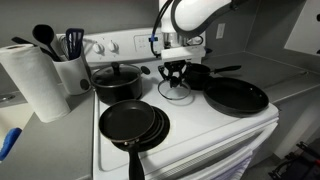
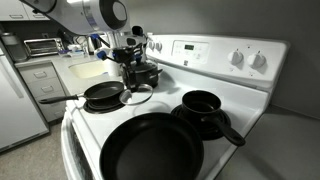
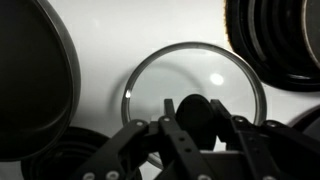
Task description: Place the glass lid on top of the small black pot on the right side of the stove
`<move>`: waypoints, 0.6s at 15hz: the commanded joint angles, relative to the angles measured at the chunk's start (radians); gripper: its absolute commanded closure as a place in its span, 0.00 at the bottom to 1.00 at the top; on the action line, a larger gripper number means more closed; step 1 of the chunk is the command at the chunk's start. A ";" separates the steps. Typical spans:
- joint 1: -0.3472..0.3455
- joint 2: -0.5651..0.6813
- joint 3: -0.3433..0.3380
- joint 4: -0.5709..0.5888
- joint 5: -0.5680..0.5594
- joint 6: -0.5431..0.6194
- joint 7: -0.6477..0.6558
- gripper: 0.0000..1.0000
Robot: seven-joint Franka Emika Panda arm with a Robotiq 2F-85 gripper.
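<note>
Glass lid (image 1: 176,92) (image 2: 138,95) (image 3: 190,85): 1 round clear lid with a dark rim and a black knob, near the centre of the stove (image 1: 200,128) (image 2: 85,120). It hangs above the cooktop, held by the gripper.

Gripper (image 1: 176,75) (image 2: 135,80) (image 3: 195,120): directly over the lid. The wrist view shows 2 fingers (image 3: 170,128) clamped on the knob.

Small black pot (image 1: 197,74) (image 2: 203,104): at 1 o'clock on the cooktop, uncovered, with 1 long handle. It stands apart from the lid.

Surface: white cooktop, seen in both exterior views.
- Large pot (image 1: 117,82) at 10 o'clock, with its own lid on.
- Front frying pan (image 1: 133,123) (image 2: 103,95) at 7 o'clock, handle toward the front edge.
- Wide frying pan (image 1: 237,97) (image 2: 150,150) at 4 o'clock.
- Control panel (image 1: 120,45) (image 2: 215,50) along 12 o'clock, white with white knobs.

Room:
- Grey wall (image 1: 260,30) behind the stove.
- Paper towel roll (image 1: 30,78) and white utensil holder (image 1: 70,70) with black utensils, on the counter beside the 9 o'clock edge.
- Grey counter (image 1: 290,75) beside the 3 o'clock edge.
- Toaster oven (image 2: 40,45) in an exterior view, on a far counter above white cabinet drawers (image 2: 38,80).
</note>
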 commanded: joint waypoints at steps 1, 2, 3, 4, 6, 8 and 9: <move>0.012 0.059 -0.020 0.134 -0.028 -0.083 -0.006 0.85; 0.012 0.070 -0.026 0.160 -0.036 -0.097 -0.005 0.85; 0.011 0.081 -0.031 0.185 -0.040 -0.112 -0.007 0.85; 0.012 0.096 -0.040 0.217 -0.051 -0.131 -0.003 0.85; 0.010 0.120 -0.060 0.269 -0.069 -0.156 0.001 0.85; 0.005 0.137 -0.081 0.313 -0.079 -0.178 0.007 0.85; 0.005 0.149 -0.092 0.341 -0.083 -0.194 0.012 0.85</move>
